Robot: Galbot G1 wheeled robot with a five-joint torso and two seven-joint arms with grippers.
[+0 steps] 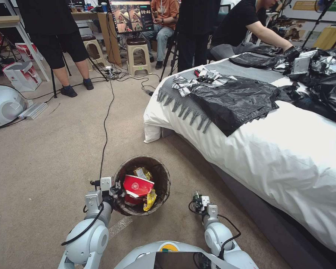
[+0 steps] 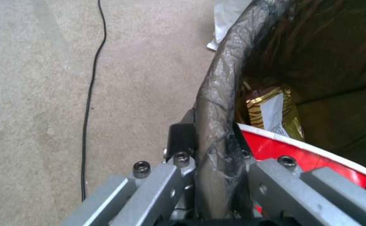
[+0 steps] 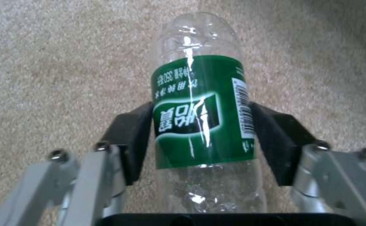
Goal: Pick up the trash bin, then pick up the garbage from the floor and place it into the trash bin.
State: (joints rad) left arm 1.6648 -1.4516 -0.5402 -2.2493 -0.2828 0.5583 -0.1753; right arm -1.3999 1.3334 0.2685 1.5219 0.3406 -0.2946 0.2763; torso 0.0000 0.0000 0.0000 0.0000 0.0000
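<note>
The trash bin (image 1: 158, 175), lined with a dark bag, sits just ahead of me, left of centre. My left gripper (image 1: 114, 191) is shut on its near-left rim (image 2: 216, 103), one finger inside and one outside. Inside the bin lie a crushed red-and-white cup (image 1: 137, 185), also seen close up as the red cup (image 2: 300, 150), and yellow wrappers (image 1: 150, 199). My right gripper (image 1: 198, 201) hangs low over the carpet to the right of the bin, its black pads (image 3: 134, 138) closing on both sides of a clear green-labelled bottle (image 3: 204, 119).
A bed with a white cover (image 1: 287, 157) runs along the right, with black plastic sheets (image 1: 235, 101) on it. A black cable (image 1: 105, 123) crosses the carpet toward the bin. People, stools and a monitor stand at the back. A white machine (image 1: 3, 104) sits far left.
</note>
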